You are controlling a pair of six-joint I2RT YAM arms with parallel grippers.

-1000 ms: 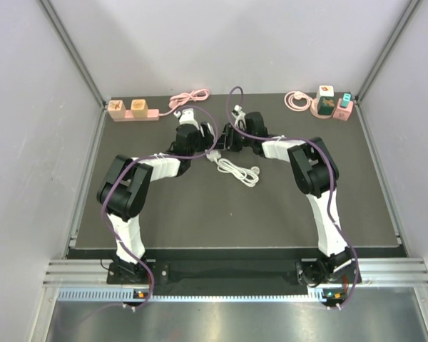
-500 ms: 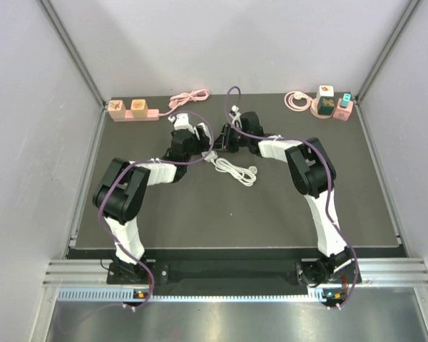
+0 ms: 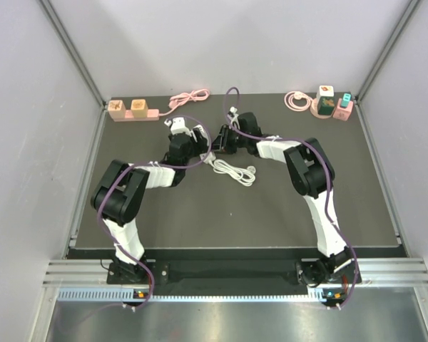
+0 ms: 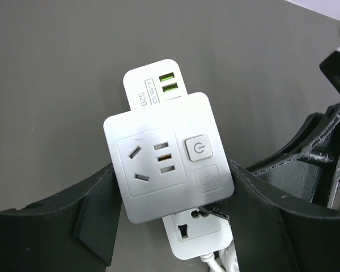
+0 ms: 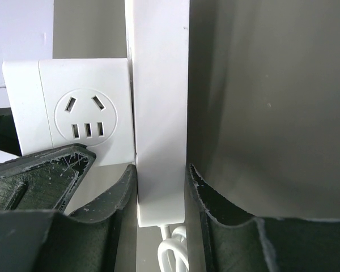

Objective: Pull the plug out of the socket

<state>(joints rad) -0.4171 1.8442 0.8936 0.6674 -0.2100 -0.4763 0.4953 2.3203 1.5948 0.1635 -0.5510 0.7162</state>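
The plug is a white square adapter with a power button, seated flat against the socket, a long white power strip with green USB ports. My left gripper is shut on the plug, one black finger on each side. In the right wrist view the socket stands edge-on, with the plug flush against its left face. My right gripper is shut on the socket's cord end. From above, both grippers meet at the table's back centre, left gripper beside right gripper. The white cord lies coiled nearby.
A pink power strip with orange plugs and its pink cord lie at the back left. At the back right sit a pink cord coil and coloured cube sockets. Grey walls enclose the dark mat.
Both wrists have shifted a little toward the left, carrying the strip and adapter. The right jaws have narrowed onto the strip. The cord coil slid slightly left.
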